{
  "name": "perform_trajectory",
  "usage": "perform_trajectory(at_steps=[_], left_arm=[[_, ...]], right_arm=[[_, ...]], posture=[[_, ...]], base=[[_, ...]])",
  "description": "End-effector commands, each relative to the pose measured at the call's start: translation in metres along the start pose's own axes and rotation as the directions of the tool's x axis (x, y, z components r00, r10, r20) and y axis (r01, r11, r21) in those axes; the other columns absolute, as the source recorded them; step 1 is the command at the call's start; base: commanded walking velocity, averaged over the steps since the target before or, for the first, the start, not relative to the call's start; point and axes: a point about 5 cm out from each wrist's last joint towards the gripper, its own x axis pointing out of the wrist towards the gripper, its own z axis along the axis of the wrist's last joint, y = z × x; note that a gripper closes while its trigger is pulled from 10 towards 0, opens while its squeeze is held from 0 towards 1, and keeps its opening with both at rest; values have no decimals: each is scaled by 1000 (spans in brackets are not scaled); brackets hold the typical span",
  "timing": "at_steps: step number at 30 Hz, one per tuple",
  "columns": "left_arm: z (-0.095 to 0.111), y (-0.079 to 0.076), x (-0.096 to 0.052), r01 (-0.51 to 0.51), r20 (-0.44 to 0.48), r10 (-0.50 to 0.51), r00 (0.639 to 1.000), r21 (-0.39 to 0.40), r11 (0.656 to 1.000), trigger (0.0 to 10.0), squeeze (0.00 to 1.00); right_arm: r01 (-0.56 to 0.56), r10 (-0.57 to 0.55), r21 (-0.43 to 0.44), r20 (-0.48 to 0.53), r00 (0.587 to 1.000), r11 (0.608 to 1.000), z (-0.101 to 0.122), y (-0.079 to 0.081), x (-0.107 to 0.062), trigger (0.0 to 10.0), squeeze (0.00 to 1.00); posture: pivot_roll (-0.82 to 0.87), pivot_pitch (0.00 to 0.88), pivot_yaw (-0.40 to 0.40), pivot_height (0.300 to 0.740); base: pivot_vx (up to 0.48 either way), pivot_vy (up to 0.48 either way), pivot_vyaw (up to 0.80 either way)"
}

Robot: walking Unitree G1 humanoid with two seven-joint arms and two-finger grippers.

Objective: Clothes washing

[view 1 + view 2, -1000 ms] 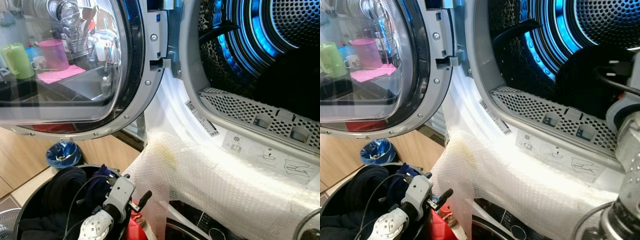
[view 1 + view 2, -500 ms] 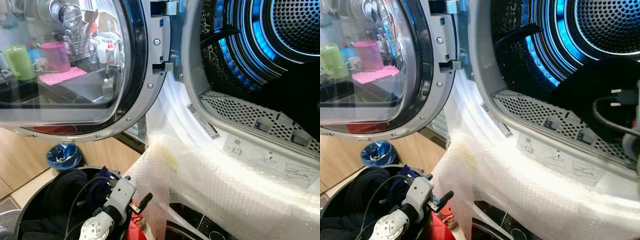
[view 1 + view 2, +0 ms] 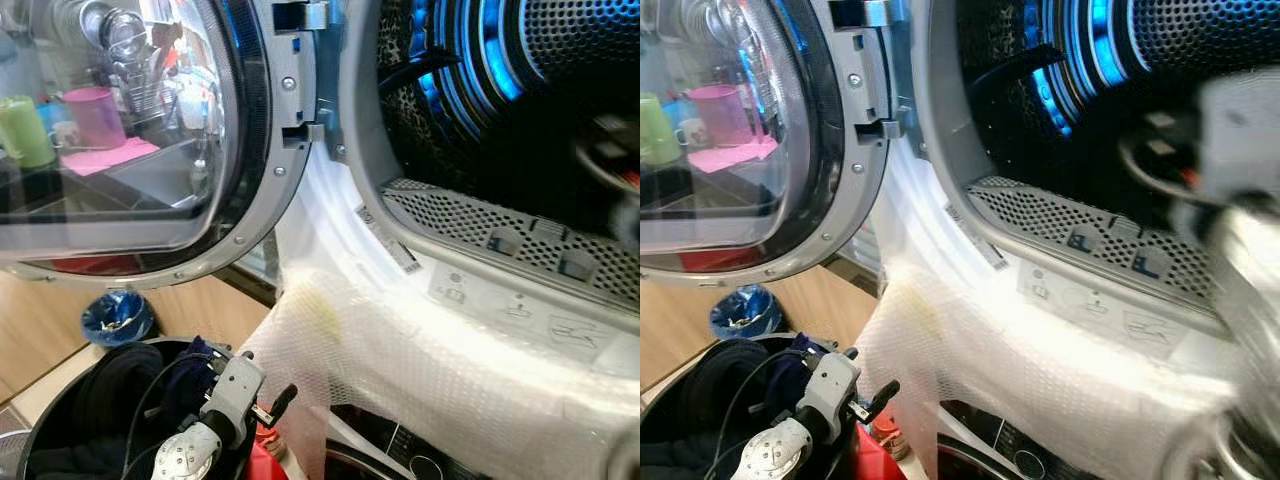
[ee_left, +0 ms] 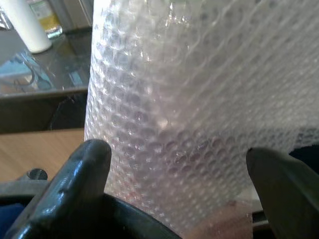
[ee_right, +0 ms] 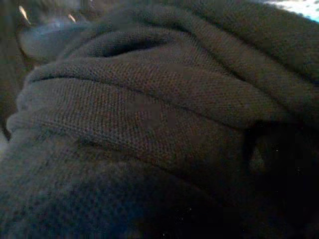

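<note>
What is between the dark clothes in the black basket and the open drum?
Only the bubble wrap sheet draped over the machine's front lip; the round door is swung aside, the drum mouth open above the dark clothes.

Pale floor (image 3: 40,335) bearing a round black laundry basket (image 3: 40,440) of dark clothes and a small blue bin (image 3: 117,316) beside it.

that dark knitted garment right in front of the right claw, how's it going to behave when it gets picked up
Probably floppy: the dark knit garment lies in soft rolled folds, so it should sag and drape from the claw rather than hold shape. The coarse weave looks grippy, unlikely to slip. Its thick folds suggest some bulk, so a trailing end may drag.
</note>
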Motion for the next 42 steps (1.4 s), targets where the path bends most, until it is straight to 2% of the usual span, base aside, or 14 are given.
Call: perform_trajectory(at_steps=[1,7,11,12,13,14,15,16,18,23,29,30,32,42], left_arm=[[1,-8,4,35,-5,-35,999,7,999,10000,0],[2,-5,5,31,-2,-31,1000,11,999,10000,0],[3,-7,6,39,1,-39,999,14,999,10000,0],[3,-7,6,39,1,-39,999,14,999,10000,0],[3,-7,6,39,2,-39,999,14,999,10000,0],[3,-7,5,36,3,-36,999,14,999,10000,0],[2,-7,3,35,1,-35,999,13,999,10000,0],[2,-7,3,35,1,-35,999,13,999,10000,0],[0,-8,2,42,-10,-42,999,9,999,10000,0],[0,-9,2,61,-13,-61,998,9,998,10000,0],[1,-6,3,51,-7,-51,999,15,999,10000,0],[2,-6,3,51,-7,-51,999,15,999,10000,0],[2,-6,3,51,-6,-51,999,15,999,10000,0],[1,-8,2,71,-12,-71,997,16,997,10000,0]], right_arm=[[4,-5,35,20,1000,999,9,-2,26,10000,0],[186,-181,-279,44,983,942,24,-29,77,10000,0],[592,-465,-573,370,804,568,77,-74,74,10000,0],[592,-465,-573,370,804,568,77,-74,74,10000,0],[639,-480,-607,431,764,472,84,-79,71,10000,0],[722,-465,-658,580,668,216,102,-88,62,10000,0],[716,-445,-672,590,673,191,101,-88,63,10000,0],[716,-445,-672,590,673,191,101,-88,63,10000,0],[372,-315,-901,295,902,222,48,-68,89,10000,0],[-49,-195,-890,-153,969,453,-22,-55,100,10000,0],[432,-328,-582,281,902,689,64,-83,88,10000,0],[523,-376,-480,373,849,704,81,-90,80,10000,0],[704,-486,-476,510,709,527,99,-110,63,10000,0],[116,-231,-771,-42,972,626,-14,-79,97,10000,0]], posture=[[-46,20,4,740],[-44,14,11,740],[-41,10,9,740],[-41,10,9,740],[-41,10,9,740],[-30,16,0,740],[-30,16,0,740],[-30,16,0,740],[-33,25,6,740],[-34,29,17,740],[-29,26,14,740],[-31,27,16,740],[-34,30,18,740],[-36,37,30,740]], base=[[0,0,0],[0,0,0],[0,0,0],[0,0,0],[0,0,0],[0,0,0],[0,0,0],[0,0,0],[0,0,0],[0,0,0],[0,0,0],[0,0,0],[0,0,0],[0,0,0]])
